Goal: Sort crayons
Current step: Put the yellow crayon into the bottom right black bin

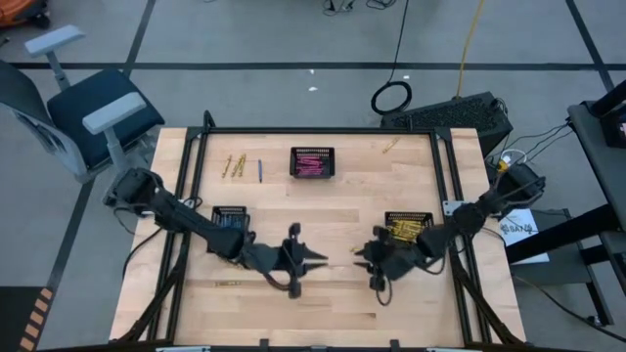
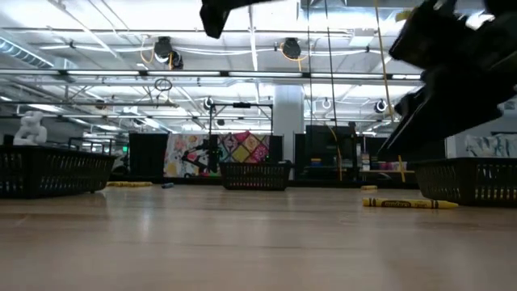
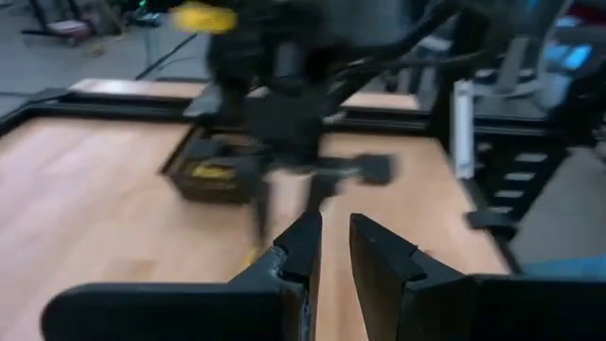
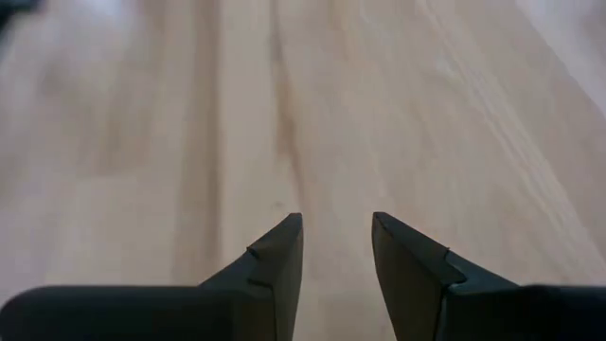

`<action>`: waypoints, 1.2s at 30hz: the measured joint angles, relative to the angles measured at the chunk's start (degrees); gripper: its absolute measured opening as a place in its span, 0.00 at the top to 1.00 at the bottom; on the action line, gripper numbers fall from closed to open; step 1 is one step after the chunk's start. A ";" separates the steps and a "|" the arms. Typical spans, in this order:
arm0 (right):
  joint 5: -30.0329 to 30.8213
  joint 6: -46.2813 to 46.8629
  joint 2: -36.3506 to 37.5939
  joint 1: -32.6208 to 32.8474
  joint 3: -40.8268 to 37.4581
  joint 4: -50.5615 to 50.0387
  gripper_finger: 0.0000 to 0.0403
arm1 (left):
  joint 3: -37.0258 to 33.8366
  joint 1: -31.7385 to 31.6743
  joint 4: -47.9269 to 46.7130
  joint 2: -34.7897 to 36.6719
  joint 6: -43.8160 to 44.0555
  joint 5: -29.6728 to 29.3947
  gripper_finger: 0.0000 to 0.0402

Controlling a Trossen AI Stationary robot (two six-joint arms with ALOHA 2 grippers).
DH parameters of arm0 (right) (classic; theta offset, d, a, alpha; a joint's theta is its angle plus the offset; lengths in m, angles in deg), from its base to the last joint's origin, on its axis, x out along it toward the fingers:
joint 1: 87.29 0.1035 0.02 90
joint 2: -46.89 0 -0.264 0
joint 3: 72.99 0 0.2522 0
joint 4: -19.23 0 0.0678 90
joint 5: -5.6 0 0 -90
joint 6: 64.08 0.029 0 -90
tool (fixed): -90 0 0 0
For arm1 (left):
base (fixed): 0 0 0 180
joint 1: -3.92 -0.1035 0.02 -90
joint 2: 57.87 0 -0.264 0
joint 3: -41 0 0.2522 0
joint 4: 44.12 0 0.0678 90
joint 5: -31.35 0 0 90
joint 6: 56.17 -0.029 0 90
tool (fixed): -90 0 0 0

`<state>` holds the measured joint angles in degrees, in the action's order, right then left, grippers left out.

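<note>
Loose crayons lie flat on the wooden table: three yellow ones (image 1: 235, 166) and a blue one (image 1: 260, 169) at the far left, a yellow one (image 1: 391, 147) at the far right, one (image 1: 227, 284) near the front left. Another yellow crayon (image 2: 408, 203) shows in the low view. My left gripper (image 1: 318, 259) hovers at the table's middle, pointing toward the right arm, open by a narrow gap (image 3: 336, 223) with nothing in it. My right gripper (image 1: 360, 254) faces it, open (image 4: 336, 223) over bare wood.
Three black mesh baskets stand on the table: one with pink crayons (image 1: 311, 163) at the far centre, one (image 1: 230, 220) at the left under my left arm, one with yellow crayons (image 1: 406, 227) at the right beside my right arm. A black frame (image 1: 323, 131) borders the table.
</note>
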<state>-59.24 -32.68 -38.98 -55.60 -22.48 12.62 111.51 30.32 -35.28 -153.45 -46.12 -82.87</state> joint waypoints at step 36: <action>-8.75 -8.65 1.37 -5.49 -0.03 -8.16 0.98 | -0.02 7.38 12.77 -11.18 0.10 -10.56 0.86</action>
<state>-67.99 -41.33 -37.61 -61.09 -22.51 4.46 111.49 37.70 -22.50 -164.63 -46.02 -93.43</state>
